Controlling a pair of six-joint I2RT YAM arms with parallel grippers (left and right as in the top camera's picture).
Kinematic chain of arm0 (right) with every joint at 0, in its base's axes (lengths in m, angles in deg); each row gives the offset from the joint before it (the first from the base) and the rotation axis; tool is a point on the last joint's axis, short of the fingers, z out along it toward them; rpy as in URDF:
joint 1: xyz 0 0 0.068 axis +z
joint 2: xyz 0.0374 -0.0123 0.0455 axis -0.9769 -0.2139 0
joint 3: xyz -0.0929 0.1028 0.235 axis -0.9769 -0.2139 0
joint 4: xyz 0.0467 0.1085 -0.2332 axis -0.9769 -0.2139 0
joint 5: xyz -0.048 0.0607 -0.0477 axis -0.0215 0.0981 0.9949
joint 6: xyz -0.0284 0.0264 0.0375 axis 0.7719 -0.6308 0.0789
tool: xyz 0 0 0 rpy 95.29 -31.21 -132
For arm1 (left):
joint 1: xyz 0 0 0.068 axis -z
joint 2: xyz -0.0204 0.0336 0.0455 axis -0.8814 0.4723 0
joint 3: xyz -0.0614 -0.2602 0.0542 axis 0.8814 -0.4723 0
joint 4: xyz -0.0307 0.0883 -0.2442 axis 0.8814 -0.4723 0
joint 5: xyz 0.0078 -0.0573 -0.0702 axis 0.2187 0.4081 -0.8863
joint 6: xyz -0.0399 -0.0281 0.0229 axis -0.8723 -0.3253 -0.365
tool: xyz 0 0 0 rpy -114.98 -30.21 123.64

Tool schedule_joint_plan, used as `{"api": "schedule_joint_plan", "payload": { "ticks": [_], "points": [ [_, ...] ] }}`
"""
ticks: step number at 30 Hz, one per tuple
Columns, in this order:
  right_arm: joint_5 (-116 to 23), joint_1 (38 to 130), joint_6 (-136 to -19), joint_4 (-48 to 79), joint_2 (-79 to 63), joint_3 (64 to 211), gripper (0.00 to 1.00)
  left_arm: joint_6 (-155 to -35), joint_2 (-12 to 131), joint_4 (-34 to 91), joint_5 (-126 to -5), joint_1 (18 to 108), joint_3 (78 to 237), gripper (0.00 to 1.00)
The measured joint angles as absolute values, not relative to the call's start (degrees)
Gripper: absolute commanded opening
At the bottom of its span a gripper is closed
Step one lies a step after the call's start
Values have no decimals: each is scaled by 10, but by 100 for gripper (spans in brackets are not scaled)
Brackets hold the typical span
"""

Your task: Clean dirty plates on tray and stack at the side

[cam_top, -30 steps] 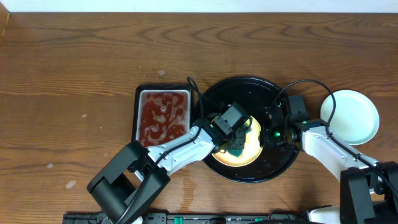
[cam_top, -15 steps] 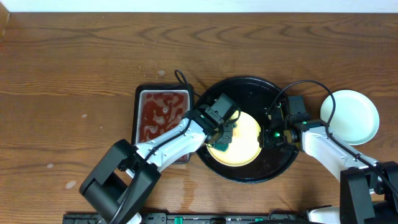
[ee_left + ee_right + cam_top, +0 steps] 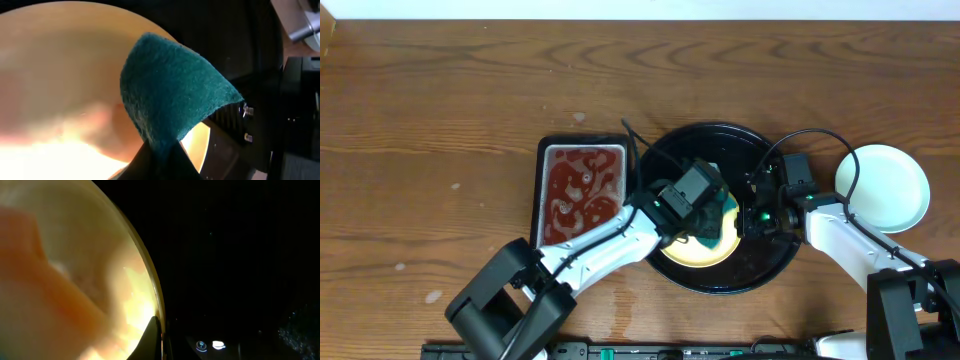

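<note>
Barely see yellow plate (image 3: 692,253) under left gripper (image 3: 161,150) clamped on teal sponge (image 3: 170,90), right gripper (image 3: 159,332) pinching its rim.

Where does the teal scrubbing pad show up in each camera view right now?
Overhead: the teal pad lies over the upper right of the yellow plate, inside the black tray.
Left wrist: the teal pad is at centre frame, folded and pinched at the bottom edge.
Right wrist: not in it.
Shared landmark: the yellow plate, seen in all three views.
</note>
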State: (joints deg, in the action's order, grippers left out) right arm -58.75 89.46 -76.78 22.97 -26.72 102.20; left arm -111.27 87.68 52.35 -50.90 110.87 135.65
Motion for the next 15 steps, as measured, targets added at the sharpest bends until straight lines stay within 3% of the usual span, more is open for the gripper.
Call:
{"api": "schedule_joint_plan", "payload": {
  "ticks": [15],
  "points": [
    [-591, 895, -768, 230, -267, 1022, 1, -1113, 924, 454, -454, 1098, 1373, 7]
  ]
}}
